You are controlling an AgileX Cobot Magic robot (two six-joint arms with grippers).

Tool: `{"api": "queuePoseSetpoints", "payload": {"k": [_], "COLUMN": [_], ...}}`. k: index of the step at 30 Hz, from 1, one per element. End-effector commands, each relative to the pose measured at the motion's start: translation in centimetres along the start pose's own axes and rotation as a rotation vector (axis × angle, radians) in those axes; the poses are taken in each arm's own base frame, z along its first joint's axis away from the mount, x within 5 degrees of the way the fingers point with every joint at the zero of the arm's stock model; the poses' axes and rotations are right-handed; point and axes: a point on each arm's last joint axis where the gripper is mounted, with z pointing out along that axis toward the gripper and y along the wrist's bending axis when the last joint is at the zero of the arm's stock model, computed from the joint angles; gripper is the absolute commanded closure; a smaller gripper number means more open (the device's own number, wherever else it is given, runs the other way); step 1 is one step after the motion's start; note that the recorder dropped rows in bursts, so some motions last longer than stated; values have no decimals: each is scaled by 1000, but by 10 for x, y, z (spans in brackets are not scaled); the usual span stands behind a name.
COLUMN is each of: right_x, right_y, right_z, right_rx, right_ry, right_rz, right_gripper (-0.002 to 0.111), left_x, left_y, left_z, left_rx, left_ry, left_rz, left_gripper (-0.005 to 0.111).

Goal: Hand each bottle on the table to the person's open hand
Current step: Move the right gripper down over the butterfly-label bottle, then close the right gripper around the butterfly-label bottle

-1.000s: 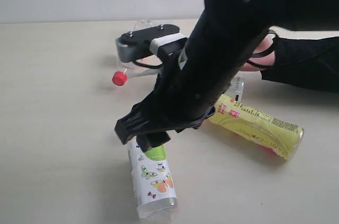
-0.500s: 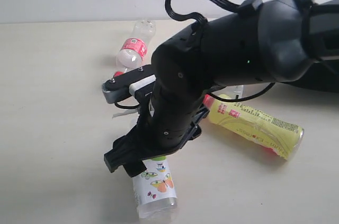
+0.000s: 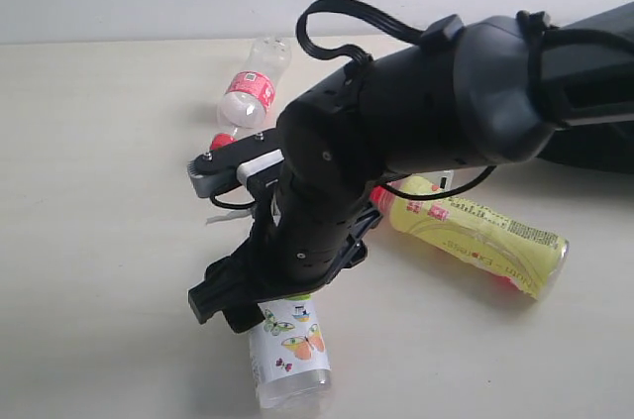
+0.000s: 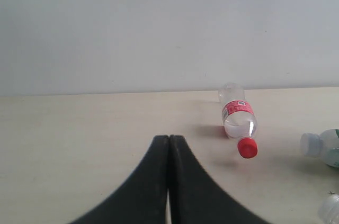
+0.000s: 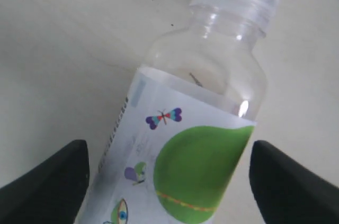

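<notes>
Right end effector (image 5: 169, 181) now sits lower over the butterfly-label bottle (image 3: 290, 345), opened wide astride it on the worktop (image 3: 99, 241); grasp judged imminent

Glossy black arm (image 3: 466, 102) — black fingers (image 5: 47, 181), looped cable (image 3: 337, 3) (grey-white bracket (image 3: 223, 169)).

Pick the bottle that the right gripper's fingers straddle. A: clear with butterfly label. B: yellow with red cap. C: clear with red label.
A: in the right wrist view the butterfly-label bottle lies between the spread fingers of the open right gripper.
</notes>
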Motion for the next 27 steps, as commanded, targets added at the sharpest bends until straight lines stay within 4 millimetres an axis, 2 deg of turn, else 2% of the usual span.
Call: {"api": "queuePoseSetpoints", "payload": {"k": [1,13,22,26,27], "right_x": [-1,1,4,4,4], "right_y": [1,0,-1,-1,-1], "right_z": [8,14,26,26,26], "right_rx": [-8,-5,5,5,4], "right_ry": [13,32,73,73,73], "right_rz": [6,-3,-36,-36,-38], "right_gripper": [30,30,30,37,46], "left_x": [-1,-1,-1,-1,-1], "left_y": [0,0,0,0,0], "left_z": [-1,-1,-1,-1,-1], "left_rx": [0,0,0,0,0], "left_ry": [-9,-9,-9,-9,-9], "left_rz": [-12,-12,-12,-12,-12], "left_gripper": [107,107,107,107,107]}}
